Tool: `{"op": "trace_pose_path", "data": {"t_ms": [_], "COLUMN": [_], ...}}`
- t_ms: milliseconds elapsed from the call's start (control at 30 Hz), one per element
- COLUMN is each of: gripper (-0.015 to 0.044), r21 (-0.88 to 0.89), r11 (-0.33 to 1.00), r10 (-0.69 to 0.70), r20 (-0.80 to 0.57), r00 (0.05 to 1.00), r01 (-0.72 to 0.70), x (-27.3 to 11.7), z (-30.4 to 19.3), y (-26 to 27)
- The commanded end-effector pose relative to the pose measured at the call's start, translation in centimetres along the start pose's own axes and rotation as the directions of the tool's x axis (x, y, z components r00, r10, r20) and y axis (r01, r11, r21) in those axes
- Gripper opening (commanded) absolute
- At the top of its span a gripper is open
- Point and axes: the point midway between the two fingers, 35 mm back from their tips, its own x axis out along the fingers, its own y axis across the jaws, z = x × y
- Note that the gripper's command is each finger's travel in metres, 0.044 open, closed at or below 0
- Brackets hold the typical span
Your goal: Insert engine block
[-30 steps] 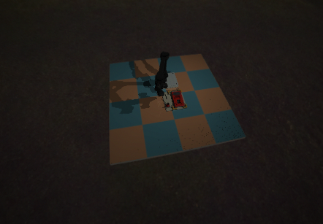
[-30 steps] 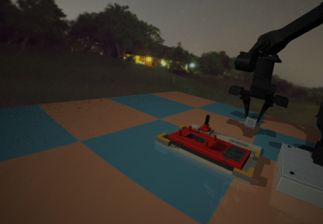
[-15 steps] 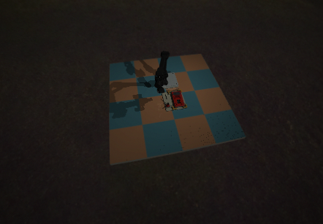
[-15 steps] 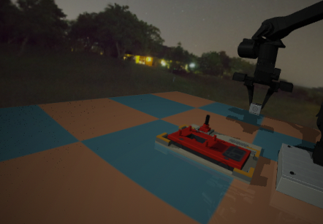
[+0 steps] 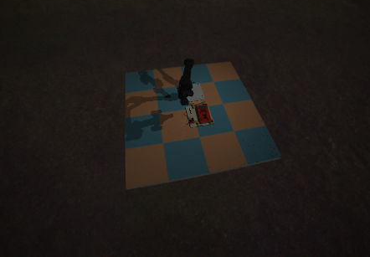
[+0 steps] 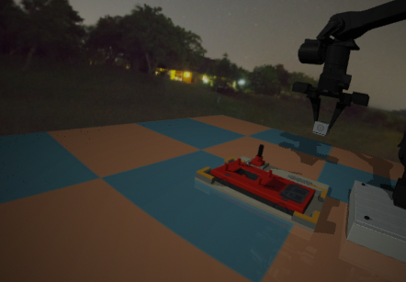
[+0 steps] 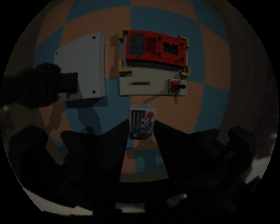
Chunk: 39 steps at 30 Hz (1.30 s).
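Engine block is grasped between the fingertips of the gripper, directly below the hand and raised over the checkered board, while the red car body lies to one side of it, beyond the pale strip with the little lever, so I judge that the coming move must go sideways first, then down. This block looks small, boxy and light grey, with dark parallel slots and one red round spot on its upper face.
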Motion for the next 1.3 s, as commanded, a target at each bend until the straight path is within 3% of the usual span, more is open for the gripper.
{"op": "trace_pose_path", "data": {"t_ms": [0, 700, 1267], "gripper": [0.0000, 0.0000, 0.0000], "r21": [0.065, 0.419, 0.701], "r11": [0.998, 0.908, 0.713], "r10": [0.000, 0.008, 0.003], "r20": [-0.004, 0.015, 0.013], "r00": [1.000, 1.000, 1.000], "r01": [0.000, -0.013, -0.012], "x": [0.2, 1.9, 3.4], "z": [0.5, 4.9, 8.7], "y": [-0.8, -4.4, -7.0]}}
